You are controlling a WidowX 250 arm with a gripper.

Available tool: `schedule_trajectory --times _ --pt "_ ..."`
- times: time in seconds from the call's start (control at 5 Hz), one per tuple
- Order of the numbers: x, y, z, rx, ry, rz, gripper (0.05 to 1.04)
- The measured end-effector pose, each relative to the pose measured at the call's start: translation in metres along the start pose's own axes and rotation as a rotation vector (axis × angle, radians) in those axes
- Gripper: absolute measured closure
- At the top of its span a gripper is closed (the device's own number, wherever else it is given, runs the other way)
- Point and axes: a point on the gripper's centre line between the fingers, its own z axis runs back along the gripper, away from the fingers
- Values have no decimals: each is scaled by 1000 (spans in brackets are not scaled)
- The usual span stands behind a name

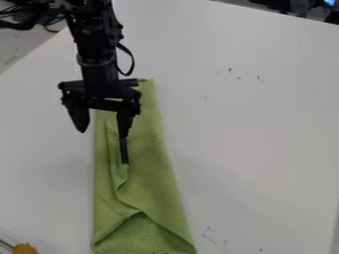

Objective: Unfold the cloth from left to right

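The claw (102,133) hangs with its fingers (79,119) well apart and nothing between them, astride the cloth's left edge as seen in the view: one over bare bench (252,129), the other over the green cloth (149,163). A slender dark piece (124,151) runs down from the finger on the cloth's side and ends beside a raised crease; whether it presses on the fabric I cannot tell.

From under the claw the cloth stretches toward the bottom edge of the view as a long, folded strip, its long axis running nearly up and down the view and widening lower down. The loose layer buckles along the crease, then opens into a slanting fold near the bottom.

The coming move turns on that axis: the pull should go across it, from the left side to the bare bench on the right, not along it. The claw sits near the strip's upper left, so it would likely need to pinch just the top layer; catching both would drag the whole cloth.

Above, the black arm (96,54) comes in from the upper left. An orange thing (25,249) shows at the lower left corner.
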Motion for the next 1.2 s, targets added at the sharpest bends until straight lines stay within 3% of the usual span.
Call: schedule_trajectory --times 0.2,0.6,1.2 --pt "-2 0 -7 0 23 5 83" --pt "-5 -27 -24 -11 20 14 83" --pt "-6 -38 -36 -17 60 -3 83"
